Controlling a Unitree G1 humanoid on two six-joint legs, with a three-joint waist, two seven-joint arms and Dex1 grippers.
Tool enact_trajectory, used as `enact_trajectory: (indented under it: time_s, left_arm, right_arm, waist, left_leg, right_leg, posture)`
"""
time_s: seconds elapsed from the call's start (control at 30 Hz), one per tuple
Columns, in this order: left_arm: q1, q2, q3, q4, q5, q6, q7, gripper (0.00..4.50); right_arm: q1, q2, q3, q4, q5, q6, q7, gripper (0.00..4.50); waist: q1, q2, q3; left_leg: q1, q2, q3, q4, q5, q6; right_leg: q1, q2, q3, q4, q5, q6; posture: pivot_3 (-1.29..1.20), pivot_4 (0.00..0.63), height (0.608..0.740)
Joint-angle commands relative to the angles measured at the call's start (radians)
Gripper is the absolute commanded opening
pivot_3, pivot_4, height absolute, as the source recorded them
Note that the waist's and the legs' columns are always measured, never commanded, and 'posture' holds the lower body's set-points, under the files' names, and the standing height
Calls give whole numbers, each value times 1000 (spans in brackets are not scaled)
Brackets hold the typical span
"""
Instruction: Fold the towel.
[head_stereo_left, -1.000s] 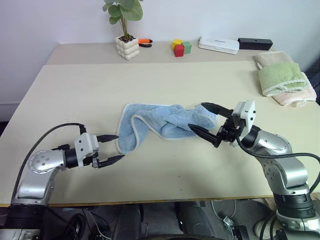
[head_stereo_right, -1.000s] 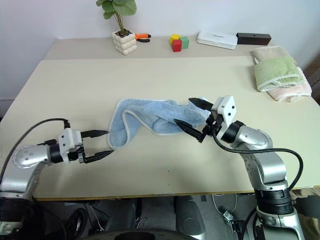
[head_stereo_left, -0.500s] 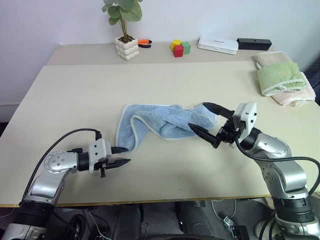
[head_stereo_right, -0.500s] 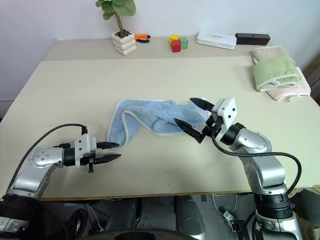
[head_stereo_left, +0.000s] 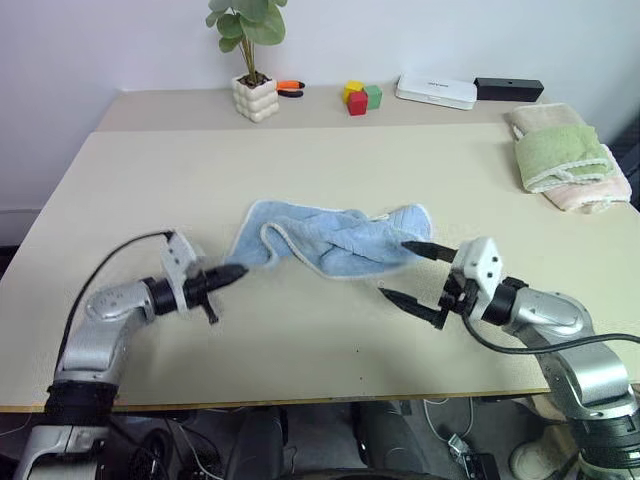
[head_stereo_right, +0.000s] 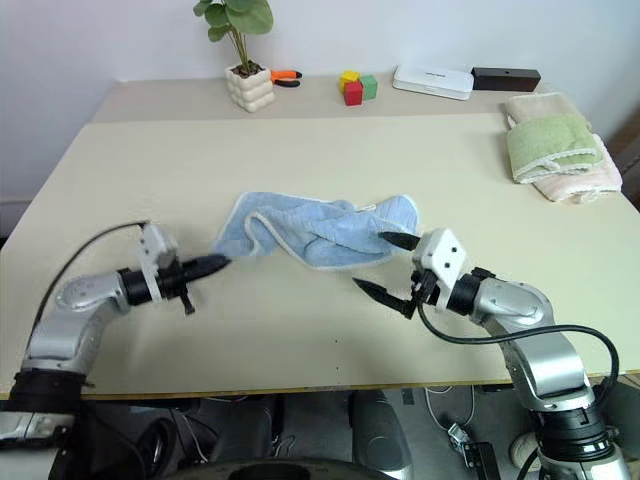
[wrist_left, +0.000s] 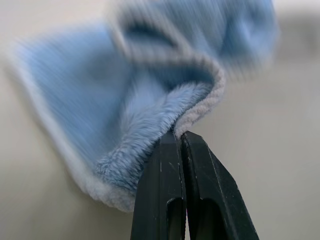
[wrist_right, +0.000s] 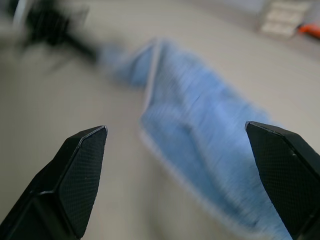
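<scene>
The light blue towel (head_stereo_left: 325, 236) lies crumpled in the middle of the table, its whitish edging twisted into folds. My left gripper (head_stereo_left: 235, 271) is shut on the towel's left corner, which is lifted slightly off the table; the left wrist view shows the edging (wrist_left: 200, 107) pinched between the black fingers. My right gripper (head_stereo_left: 407, 273) stands open just in front of the towel's right end, one fingertip over the cloth edge and the other above bare table. Nothing is held between its fingers.
Folded green and pink towels (head_stereo_left: 570, 158) lie at the right edge. Along the back stand a potted plant (head_stereo_left: 252, 60), an orange tool (head_stereo_left: 290, 86), coloured blocks (head_stereo_left: 361, 96), a white box (head_stereo_left: 437, 91) and a black box (head_stereo_left: 510, 88).
My left gripper went from open to shut on the towel's left corner and moved it forward. The right gripper dropped and drew back from over the towel's right end, staying open.
</scene>
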Motion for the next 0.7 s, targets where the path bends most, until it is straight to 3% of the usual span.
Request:
enact_trajectory:
  time_s: [0.03,0.47,0.7]
  left_arm:
    - [-33,-9,74,-48,-88,73,39,42]
    - [-24,-17,90,-133,-127,145,82,42]
    - [-4,-18,84,-165,-116,140,99,42]
  right_arm:
    - [-10,-9,38,12,-46,-8,7,4500]
    - [-144,106,129,142,-85,197,-105,4500]
    - [-187,83,173,206,-193,172,-122,4500]
  waist:
    - [0,0,0]
    - [0,0,0]
    - [2,-1,0]
  left_leg:
    - [0,0,0,0,0,0]
    - [0,0,0,-1,0,0]
    - [-1,0,0,-1,0,0]
  right_leg:
    - [0,0,0,0,0,0]
    - [0,0,0,0,0,0]
    - [-1,0,0,-1,0,0]
  posture:
    - [0,150,740]
    - [0,150,740]
    - [0,150,740]
